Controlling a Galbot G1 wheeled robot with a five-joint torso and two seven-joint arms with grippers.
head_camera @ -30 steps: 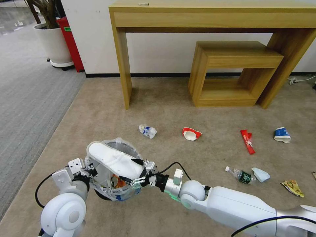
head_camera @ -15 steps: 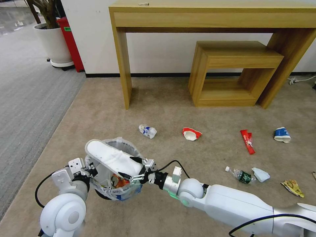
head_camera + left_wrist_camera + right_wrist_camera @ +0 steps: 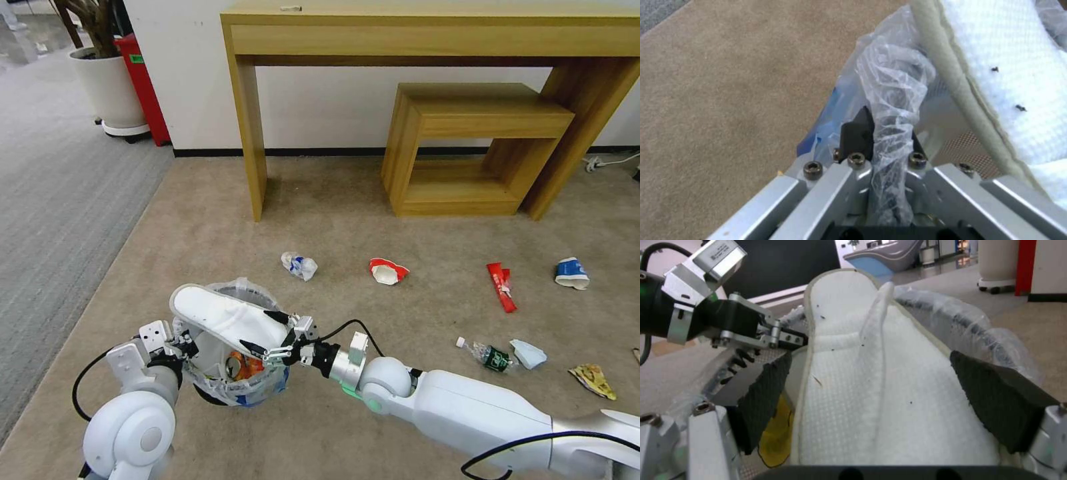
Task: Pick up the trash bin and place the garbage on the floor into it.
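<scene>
Over the carpet's near-left corner, the left gripper is clamping the bin rim while the right gripper, jaws spread, is easing left around the slipper lodged across the mouth; cups remain.

White waffle-textured slipper; beige carpet; red wrapper.

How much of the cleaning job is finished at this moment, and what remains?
Done: the left gripper holds the trash bin by its rim, with some wrappers inside. In hand: the white slipper lies across the bin's opening, between the open fingers of the right gripper. Left on the floor: a crumpled plastic wrapper and a crushed cup near the middle, a red wrapper, a blue cup, a small bottle and a yellow wrapper.
</scene>
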